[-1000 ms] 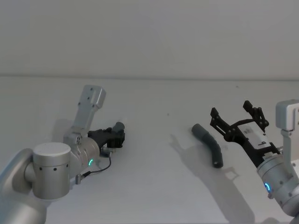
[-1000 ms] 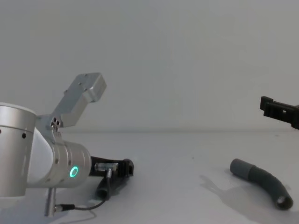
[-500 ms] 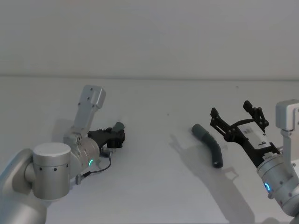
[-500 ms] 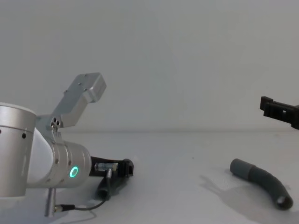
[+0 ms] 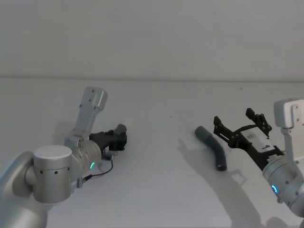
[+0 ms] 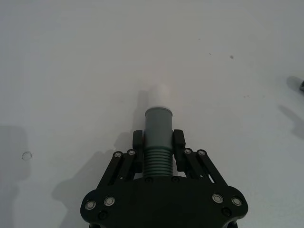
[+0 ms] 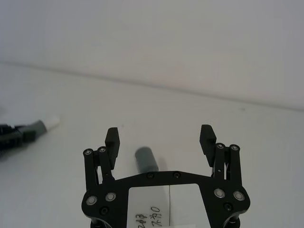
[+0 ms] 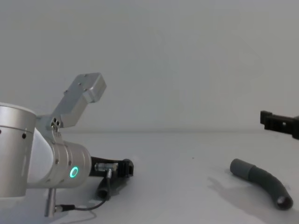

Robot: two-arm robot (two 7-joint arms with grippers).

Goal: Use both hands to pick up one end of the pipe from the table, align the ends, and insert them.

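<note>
Surface: table (image 5: 152, 190), plain matte white-grey, meeting a pale blank wall at its far edge.

Item 1. Left gripper (image 6: 158, 141), black, on a silver wrist with a green ring light (image 8: 73, 172). It sits low over the left half of the table, about midway between the near and far edges. Its fingers are clamped on the ribbed body of the shorter pipe piece (image 6: 157, 161). The smooth grey cuff (image 6: 158, 124) projects past the fingertips and ends in a narrow whitish tip (image 6: 159, 94). Whether the piece touches the surface cannot be told.

Item 2. Right gripper (image 7: 160, 138), black. It hangs above the right half of the table with its fingers spread wide and nothing between them, apart from the piece below it.

Item 3. Longer pipe piece (image 5: 216, 149), dark grey, curved, lying flat on the right half of the table and well apart from the shorter piece. Its plain grey cuff (image 8: 240, 167) points toward the far edge and the table's middle. Its open dark end (image 8: 283, 201) lies toward the near right corner.
</note>
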